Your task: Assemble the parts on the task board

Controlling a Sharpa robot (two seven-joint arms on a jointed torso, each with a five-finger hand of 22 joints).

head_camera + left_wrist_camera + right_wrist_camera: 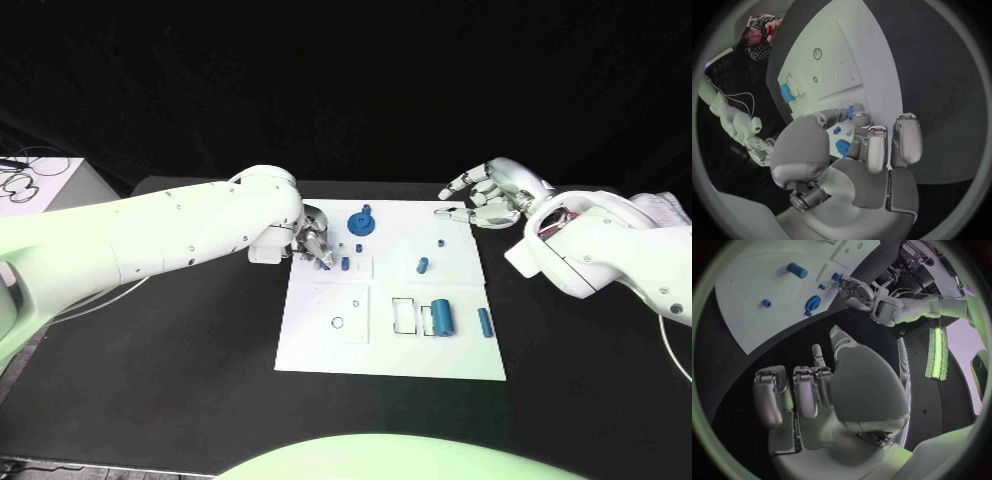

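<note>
The left hand (313, 243) rests over the left edge of the white task board (325, 350), its fingers curled toward a small blue peg (343, 263) standing just beside them, though I cannot tell whether it grips anything. The right hand (488, 195) hovers at the board's far right corner, fingers apart and holding nothing. On the board lie a blue gear (361, 221), a slanted blue pin (423, 265), a blue cylinder (443, 316) and a short blue peg (485, 323) by the right edge.
</note>
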